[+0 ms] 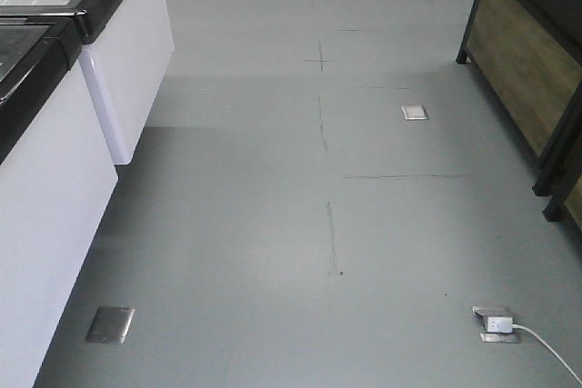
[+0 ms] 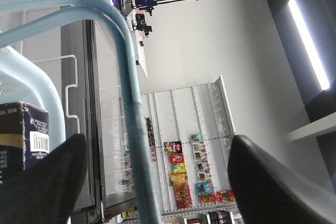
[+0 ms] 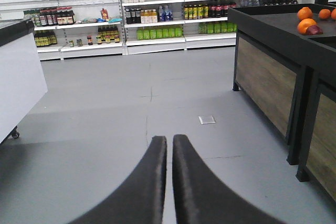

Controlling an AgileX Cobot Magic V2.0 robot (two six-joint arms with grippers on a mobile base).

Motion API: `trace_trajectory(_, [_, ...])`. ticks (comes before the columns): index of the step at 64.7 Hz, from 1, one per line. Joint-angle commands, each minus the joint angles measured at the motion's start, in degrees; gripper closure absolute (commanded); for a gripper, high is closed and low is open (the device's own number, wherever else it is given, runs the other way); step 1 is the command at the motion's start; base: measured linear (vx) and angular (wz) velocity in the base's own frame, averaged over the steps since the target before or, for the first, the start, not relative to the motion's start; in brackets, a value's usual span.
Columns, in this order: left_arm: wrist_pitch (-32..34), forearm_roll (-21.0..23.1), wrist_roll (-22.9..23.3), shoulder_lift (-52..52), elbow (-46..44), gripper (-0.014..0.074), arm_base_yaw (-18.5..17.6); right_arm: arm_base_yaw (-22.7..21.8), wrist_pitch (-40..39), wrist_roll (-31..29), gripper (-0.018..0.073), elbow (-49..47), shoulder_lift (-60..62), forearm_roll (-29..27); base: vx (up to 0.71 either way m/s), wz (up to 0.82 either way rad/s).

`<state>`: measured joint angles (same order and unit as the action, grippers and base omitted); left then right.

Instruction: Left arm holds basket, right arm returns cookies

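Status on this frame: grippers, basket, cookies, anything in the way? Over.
Left gripper open, basket handle passing through. Right gripper shut, empty. Cookies beside the handle. Black counter to the right.

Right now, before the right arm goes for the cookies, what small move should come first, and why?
Probably close the left gripper on the basket handle. Its fingers stand wide apart, one on each side of the handle, so nothing clamps it. The right gripper is shut and empty, facing the aisle, so the cookies can wait.

Place: supermarket | stocked drink shelves (image 3: pixel 157 22) | oranges (image 3: pixel 306 24) on display stand (image 3: pixel 273 77)
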<state>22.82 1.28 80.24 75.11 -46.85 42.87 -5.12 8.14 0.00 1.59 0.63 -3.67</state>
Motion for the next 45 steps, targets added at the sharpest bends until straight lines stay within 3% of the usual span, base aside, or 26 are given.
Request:
trace_trajectory(1, [5.51,0.3,-0.13,-1.03,-1.48,0.0066,0.07,-0.04,-4.35,-0.33,0.0562,1.02,0.74,0.31,0.0,0.0])
trace_trajectory(12, [5.51,0.3,-2.45,-1.03,-1.48,0.0132,0.07,-0.04,-4.35,-0.33,0.0562,1.02,0.74,0.31,0.0,0.0])
trace_trajectory(34, [6.1,0.3,-3.02,-0.55,-1.48,0.0378,0.07,-0.04,-4.35,-0.33,0.0562,1.02,0.74,0.31,0.0,0.0])
trace_trajectory(45, [6.1,0.3,-3.02,-0.45,-1.48,0.043,0.07,-0.04,-4.35,-0.33,0.0562,1.02,0.74,0.31,0.0,0.0])
